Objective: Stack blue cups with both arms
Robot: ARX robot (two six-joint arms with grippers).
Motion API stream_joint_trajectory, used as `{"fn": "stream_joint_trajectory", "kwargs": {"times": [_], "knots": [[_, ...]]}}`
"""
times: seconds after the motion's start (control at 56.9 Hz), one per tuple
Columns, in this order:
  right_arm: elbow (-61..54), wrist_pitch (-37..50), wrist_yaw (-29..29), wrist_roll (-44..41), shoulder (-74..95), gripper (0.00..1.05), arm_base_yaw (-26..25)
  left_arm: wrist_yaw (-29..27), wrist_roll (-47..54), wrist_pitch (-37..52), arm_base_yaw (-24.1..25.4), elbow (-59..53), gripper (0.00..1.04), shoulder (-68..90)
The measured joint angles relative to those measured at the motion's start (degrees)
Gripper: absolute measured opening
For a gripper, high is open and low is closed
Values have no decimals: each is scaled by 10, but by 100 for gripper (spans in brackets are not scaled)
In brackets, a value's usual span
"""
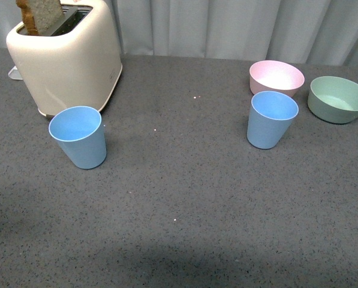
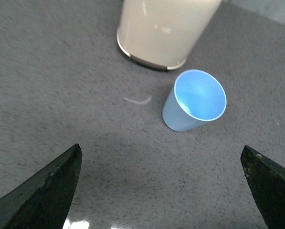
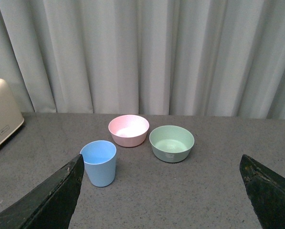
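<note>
Two light-blue cups stand upright and apart on the grey table. One cup (image 1: 78, 136) is at the left in front of the toaster, the other cup (image 1: 271, 119) at the right by the bowls. No arm shows in the front view. In the left wrist view my left gripper (image 2: 161, 157) is open above the table, the left cup (image 2: 195, 100) ahead of it and clear of both fingers (image 2: 47, 191). In the right wrist view my right gripper (image 3: 161, 162) is open and empty, with the right cup (image 3: 99, 162) close to one of its fingers (image 3: 51, 200).
A cream toaster (image 1: 65, 57) holding a slice of bread stands at the back left. A pink bowl (image 1: 276, 77) and a green bowl (image 1: 339, 99) sit at the back right behind the right cup. A pale curtain (image 3: 147, 52) hangs behind the table.
</note>
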Motion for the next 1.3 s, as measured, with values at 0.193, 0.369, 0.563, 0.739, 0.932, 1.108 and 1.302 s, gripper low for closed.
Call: {"fn": "stream_joint_trajectory", "kwargs": {"times": [0.193, 0.369, 0.563, 0.739, 0.932, 1.108, 1.302], "knots": [[0, 0, 0, 0, 0, 95, 0, 5, -59, -16, 0, 132, 98, 219], [0, 0, 0, 0, 0, 95, 0, 28, -85, -66, -4, 243, 98, 339], [0, 0, 0, 0, 0, 95, 0, 20, -101, -121, -16, 329, 98, 426], [0, 0, 0, 0, 0, 95, 0, 20, -124, -151, -20, 371, 98, 503], [0, 0, 0, 0, 0, 95, 0, 41, -138, -143, -28, 396, 82, 544], [0, 0, 0, 0, 0, 95, 0, 37, -146, -168, -32, 414, 57, 565], [0, 0, 0, 0, 0, 95, 0, 39, -146, -190, -45, 419, 24, 569]]}}
